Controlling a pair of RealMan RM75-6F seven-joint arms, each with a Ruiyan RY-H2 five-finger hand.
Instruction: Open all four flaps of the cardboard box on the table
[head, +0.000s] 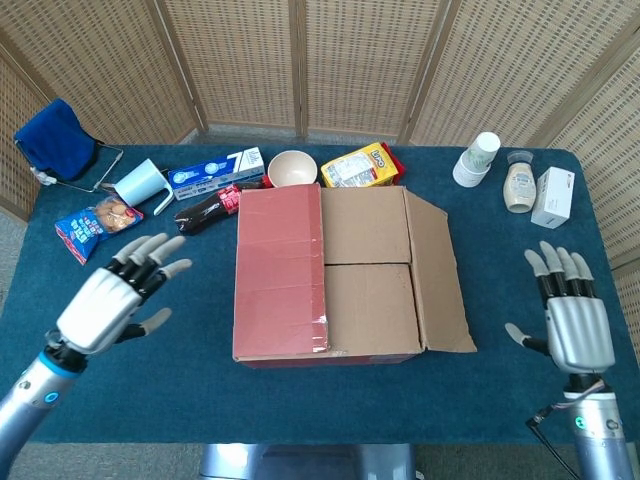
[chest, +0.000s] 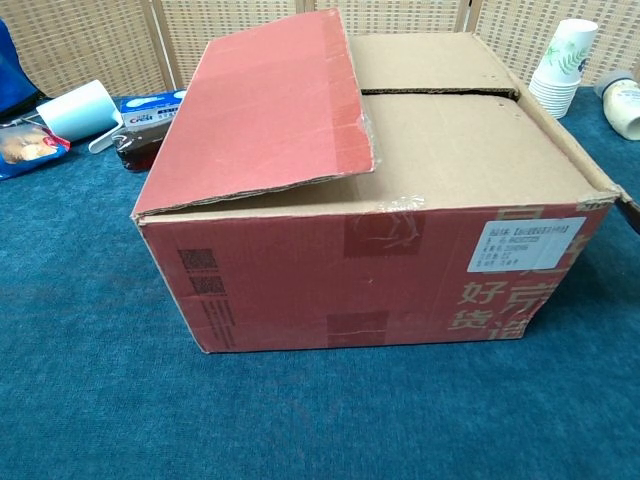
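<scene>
The cardboard box (head: 330, 275) sits mid-table. Its red left flap (head: 280, 270) lies over the top, slightly raised at its inner edge in the chest view (chest: 265, 105). The right flap (head: 440, 275) is folded outward, sloping down to the table. Two brown inner flaps (head: 365, 265) lie flat and closed. My left hand (head: 110, 300) hovers left of the box, fingers spread, holding nothing. My right hand (head: 570, 315) hangs over the table right of the box, fingers spread, also empty. Neither hand shows in the chest view.
Behind the box stand a bowl (head: 292, 168), a yellow snack bag (head: 360, 165), a blue-white carton (head: 215, 170) and a dark bottle (head: 205, 210). A tipped cup (head: 140, 183) and snack bag (head: 95, 225) lie far left. Paper cups (head: 477, 158), a jar (head: 518, 187) and a white box (head: 553, 197) sit back right.
</scene>
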